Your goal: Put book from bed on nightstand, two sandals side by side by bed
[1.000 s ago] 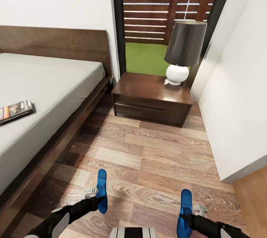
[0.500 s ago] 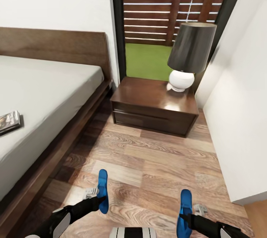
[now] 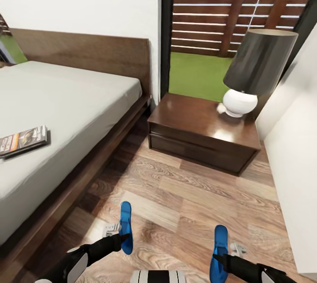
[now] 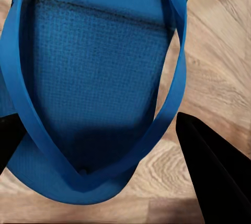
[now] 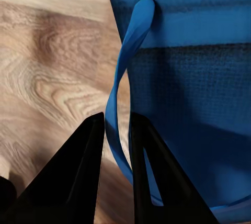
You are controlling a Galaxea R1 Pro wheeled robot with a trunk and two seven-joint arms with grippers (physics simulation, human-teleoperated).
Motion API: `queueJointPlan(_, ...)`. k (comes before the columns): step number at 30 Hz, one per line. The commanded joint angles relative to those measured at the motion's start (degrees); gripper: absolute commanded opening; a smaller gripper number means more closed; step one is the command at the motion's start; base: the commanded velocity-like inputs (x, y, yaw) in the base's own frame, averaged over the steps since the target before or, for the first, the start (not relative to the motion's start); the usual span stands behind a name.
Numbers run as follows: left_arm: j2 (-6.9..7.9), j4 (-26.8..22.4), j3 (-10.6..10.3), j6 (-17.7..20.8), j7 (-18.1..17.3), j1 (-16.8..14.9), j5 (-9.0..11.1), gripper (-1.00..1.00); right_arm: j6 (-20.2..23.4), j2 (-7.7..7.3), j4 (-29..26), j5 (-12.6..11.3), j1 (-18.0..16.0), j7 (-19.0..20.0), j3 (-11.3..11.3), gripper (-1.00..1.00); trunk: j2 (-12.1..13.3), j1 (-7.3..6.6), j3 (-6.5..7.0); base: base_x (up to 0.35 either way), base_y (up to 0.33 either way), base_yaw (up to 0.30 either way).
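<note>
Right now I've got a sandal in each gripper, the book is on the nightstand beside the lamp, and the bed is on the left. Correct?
Not quite. The book lies on the bed, on the mattress near its edge, as the head view shows. The nightstand carries only the lamp. The rest holds: the left gripper and right gripper each hold a blue sandal.

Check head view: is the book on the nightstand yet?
No, the book lies on the bed; the nightstand carries just a lamp.
</note>
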Motion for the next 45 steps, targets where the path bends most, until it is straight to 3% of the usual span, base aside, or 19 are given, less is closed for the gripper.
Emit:
queueJointPlan(1, 0.03, 0.0, -0.3, 0.4, -0.1, 0.0, 0.5, -1.0, 0.6, -0.05, -0.1, -0.7, 0.0, 0.3, 0.3, -1.0, 0.0, -0.01, -0.04, 0.001, 0.0, 0.291)
queueJointPlan(25, 0.01, 0.0, -0.3, 0.4, -0.1, 0.0, 0.5, -1.0, 0.6, -0.04, -0.1, -0.7, 0.0, 0.3, 0.3, -1.0, 0.0, -0.01, -0.04, 0.0, 0.0, 0.291)
queueJointPlan(45, 0.01, 0.0, -0.3, 0.4, 0.0, 0.0, 0.5, -1.0, 0.6, -0.05, -0.1, -0.7, 0.0, 0.3, 0.3, -1.0, 0.0, -0.01, -0.04, 0.0, -0.096, 0.291)
